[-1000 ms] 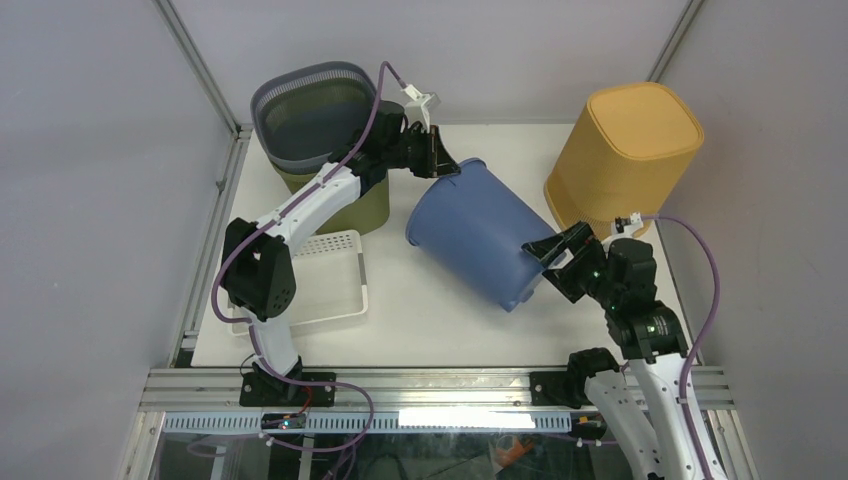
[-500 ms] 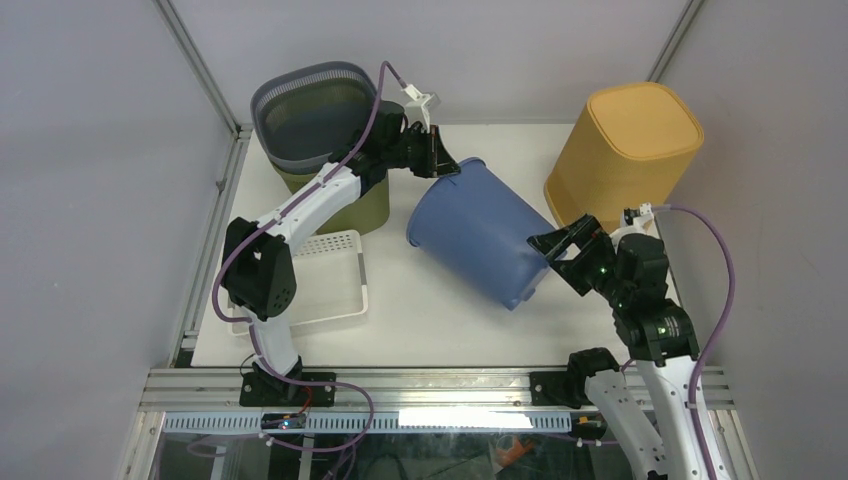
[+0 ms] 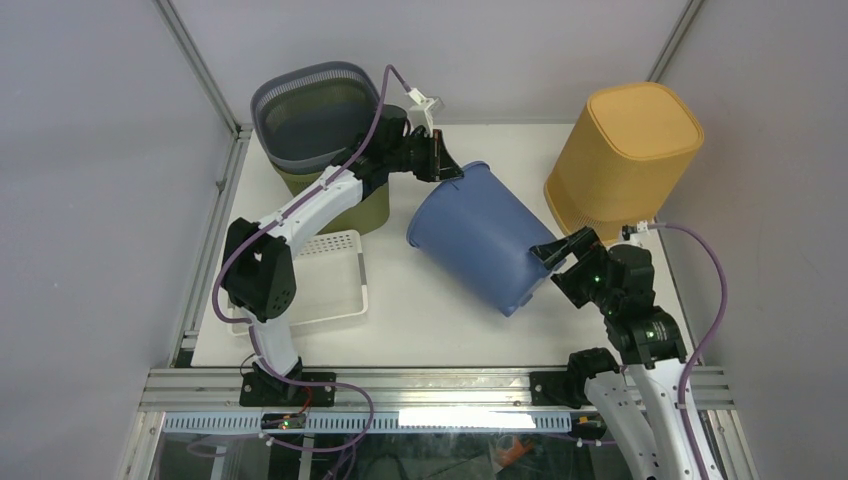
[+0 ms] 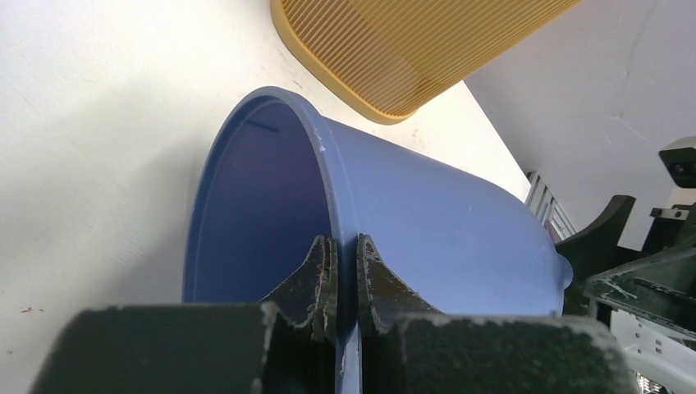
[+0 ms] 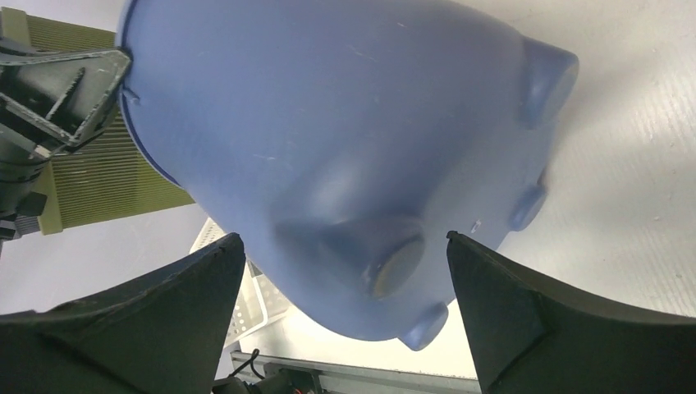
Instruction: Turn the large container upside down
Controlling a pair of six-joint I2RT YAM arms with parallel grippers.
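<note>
The large blue container [image 3: 478,237] hangs tilted over the table's middle, rim toward the back, footed base toward the front right. My left gripper [image 3: 443,163] is shut on its rim; in the left wrist view the fingers [image 4: 343,267] pinch the rim wall [image 4: 320,156], one inside and one outside. My right gripper [image 3: 560,262] is open at the container's base. In the right wrist view its fingers [image 5: 341,254] stand wide apart on either side of the blue base [image 5: 361,164]; I cannot tell if they touch it.
A yellow ribbed bin [image 3: 625,155] stands upside down at the back right. A green bin with a grey rim [image 3: 320,130] stands at the back left. A white perforated tray [image 3: 320,285] lies at the front left.
My right gripper came down a little and shifted slightly, staying near the container's base. The container's base end shifted slightly. The left gripper kept its hold on the rim.
</note>
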